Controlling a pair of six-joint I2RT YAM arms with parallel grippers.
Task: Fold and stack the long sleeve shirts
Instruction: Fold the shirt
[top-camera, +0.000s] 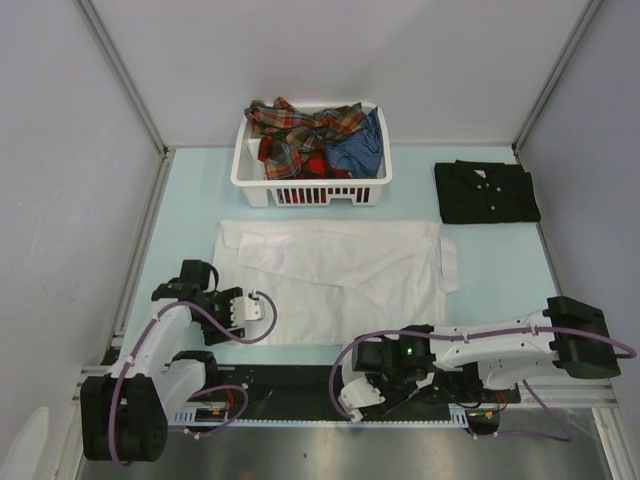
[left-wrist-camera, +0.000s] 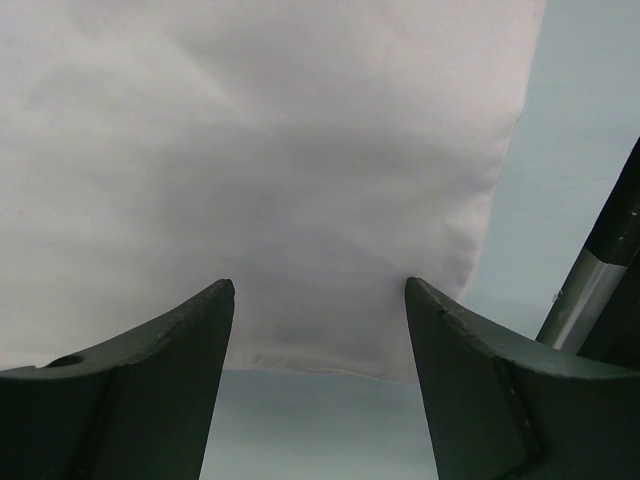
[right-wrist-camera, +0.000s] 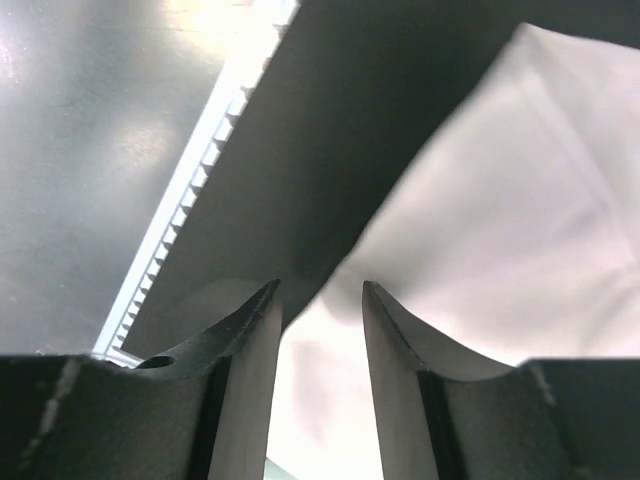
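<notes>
Lying spread mid-table (top-camera: 500, 275), the white shirt (top-camera: 330, 280) looks soft, light and limp, likely to sag and crease; it is best pinched at the near hem corners; the left gripper (left-wrist-camera: 320, 285) hovers wide and empty at that edge; the right gripper (right-wrist-camera: 320, 290) stands narrow, cloth seen beyond the gap, though it grips nothing; the black shirt (top-camera: 487, 192) sits folded far right.

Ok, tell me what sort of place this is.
Probably a robotics lab test cell: bare grey panel walls enclose a pale blue tabletop, with two robot arms bolted at its near edge.
</notes>
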